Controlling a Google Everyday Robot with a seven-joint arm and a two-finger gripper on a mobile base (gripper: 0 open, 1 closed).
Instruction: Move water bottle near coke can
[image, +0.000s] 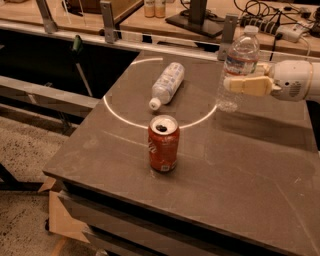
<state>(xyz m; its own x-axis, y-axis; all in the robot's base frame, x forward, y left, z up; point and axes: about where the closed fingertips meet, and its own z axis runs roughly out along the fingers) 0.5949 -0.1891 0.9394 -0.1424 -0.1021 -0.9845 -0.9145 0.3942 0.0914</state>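
The water bottle (241, 56), clear ribbed plastic with a white cap and a narrow white-red label band, is held upright just above the back right of the dark table (240, 175). My gripper (231, 83) reaches in from the right and is shut on the bottle's middle; a cream finger (250, 85) crosses in front of it. The coke can (163, 143), red with an open silver top, stands upright near the table's front left, well apart from the bottle and to its lower left.
A second bottle (167, 84), mostly wrapped in a white-blue label, lies on its side behind the can. A bright ring of light (117, 116) marks the tabletop. A bench with cables and metal posts (227, 27) runs behind the table.
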